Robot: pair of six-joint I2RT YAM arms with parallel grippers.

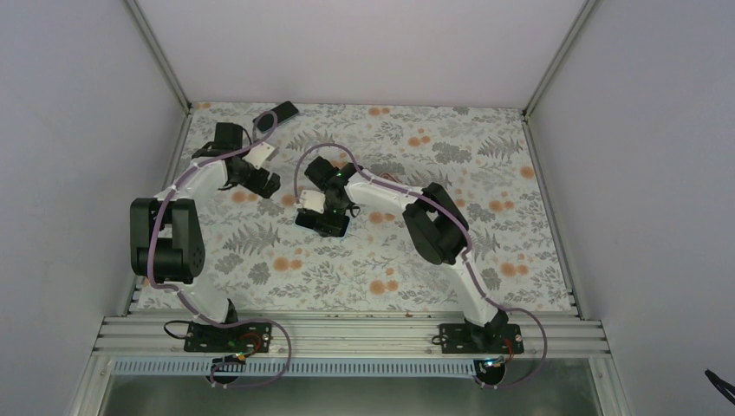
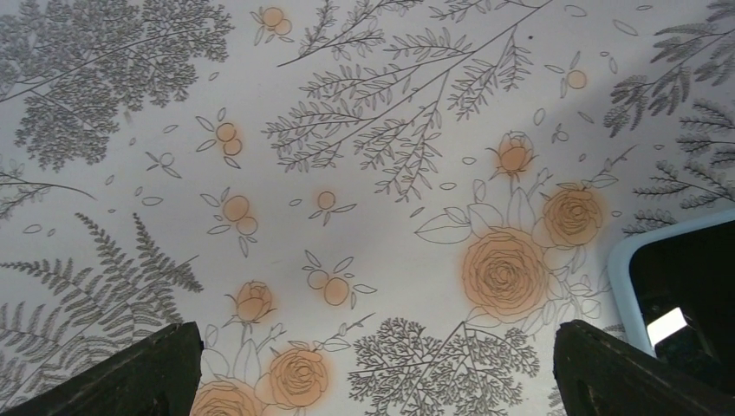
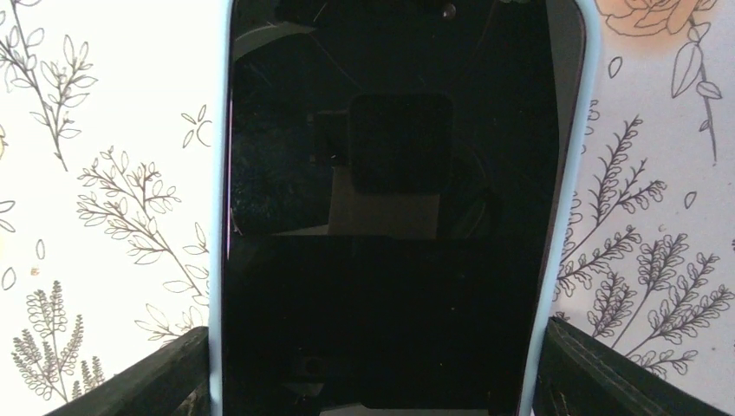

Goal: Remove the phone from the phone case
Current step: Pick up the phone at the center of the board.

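One phone (image 3: 390, 217), seated in one phone case (image 3: 217, 217), is found between the fingers (image 3: 156, 377) of the right gripper (image 3: 377, 329).

Two arms and two grippers are counted, with one further flat dark object (image 1: 279, 113) noted at the upper left of the top view. The phone lies screen-up on the flowered table cover (image 1: 485, 173), left of centre in the top view. In the right wrist view it fills the middle of the frame. One finger is placed at each long edge of the case, but whether they press on it cannot be told. The screen is seen to be black and glossy, and the case rim pale blue. The left gripper (image 2: 377, 328) is held fully spread over bare cover with nothing between its fingers (image 2: 130, 373), and a corner of the case is seen at the right edge of its view.
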